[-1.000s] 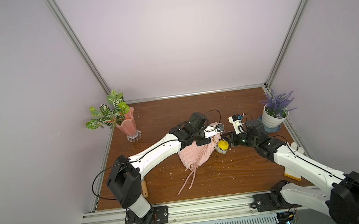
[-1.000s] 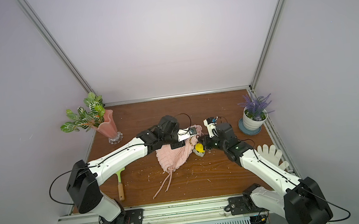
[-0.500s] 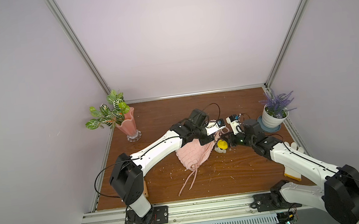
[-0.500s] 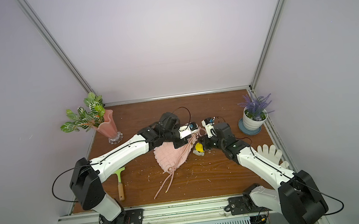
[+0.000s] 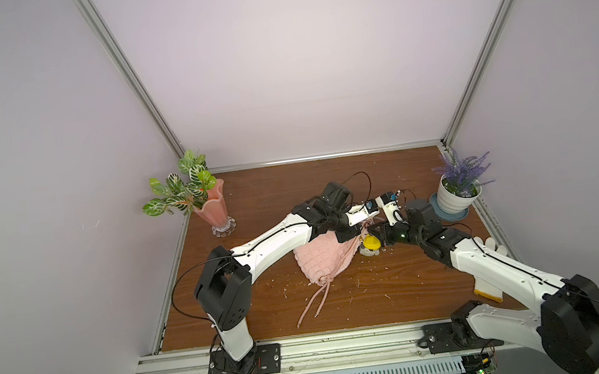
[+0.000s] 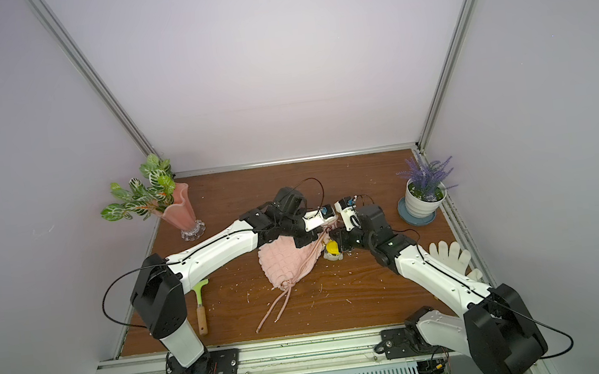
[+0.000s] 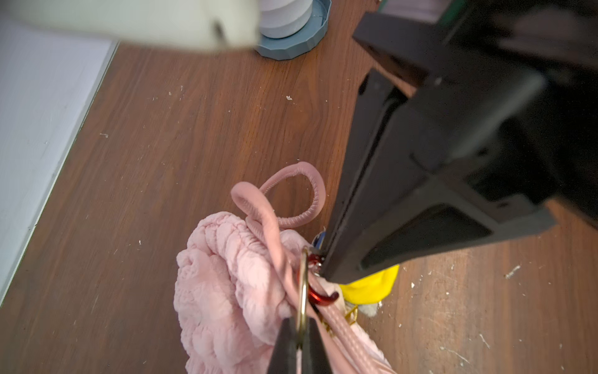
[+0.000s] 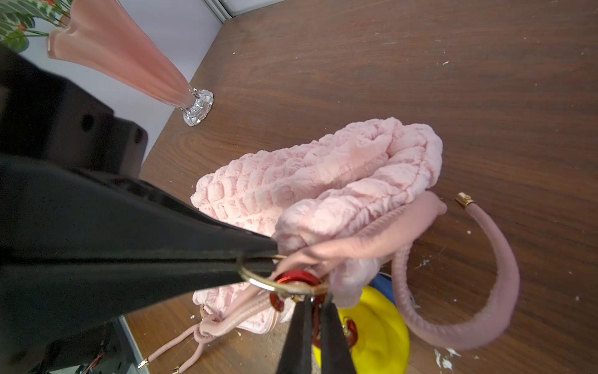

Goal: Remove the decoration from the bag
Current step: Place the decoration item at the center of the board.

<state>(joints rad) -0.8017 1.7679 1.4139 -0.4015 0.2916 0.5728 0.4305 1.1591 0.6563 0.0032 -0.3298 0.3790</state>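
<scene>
Decoration (image 8: 378, 330) mostly hidden by bag (image 8: 323, 181); left tool (image 7: 301, 327) clamps gold ring (image 7: 303, 285); right tool (image 8: 312, 306) closed on red clasp

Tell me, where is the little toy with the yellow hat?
In both top views the decoration is near the middle of the wooden table, beside the bag on its right side, between it and the lavender pot.

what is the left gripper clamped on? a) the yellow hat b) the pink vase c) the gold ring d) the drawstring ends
c: the left wrist view shows the left gripper shut on the gold ring, next to the red clasp that the right gripper pinches.
</scene>
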